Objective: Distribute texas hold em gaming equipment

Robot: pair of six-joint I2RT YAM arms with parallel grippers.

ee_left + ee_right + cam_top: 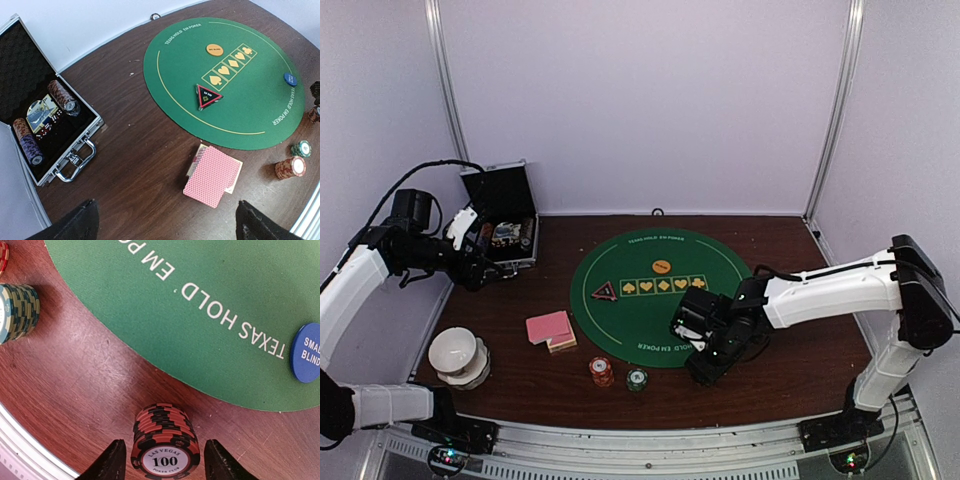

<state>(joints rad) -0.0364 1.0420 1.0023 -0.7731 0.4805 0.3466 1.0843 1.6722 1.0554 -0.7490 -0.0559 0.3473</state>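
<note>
Poker set, partly laid out; both grippers empty.
Right gripper [164, 450]: jaws apart either side of red-and-black chip stack [165, 440] on the table [90, 370] just off the green mat [200, 315], not touching it. Left gripper [167, 222]: wide open near the open case [45, 115]. Pink-backed cards [212, 175] and green chip stack [17, 310] on the table; blue disc [307, 352] at the mat's edge.

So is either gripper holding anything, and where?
Nothing held: left gripper open and empty; right gripper straddles the red chip stack, gaps both sides.

At three o'clock the frame edge cut the blue button disc [307, 352]; its clipped label perhaps read small blind.
</note>
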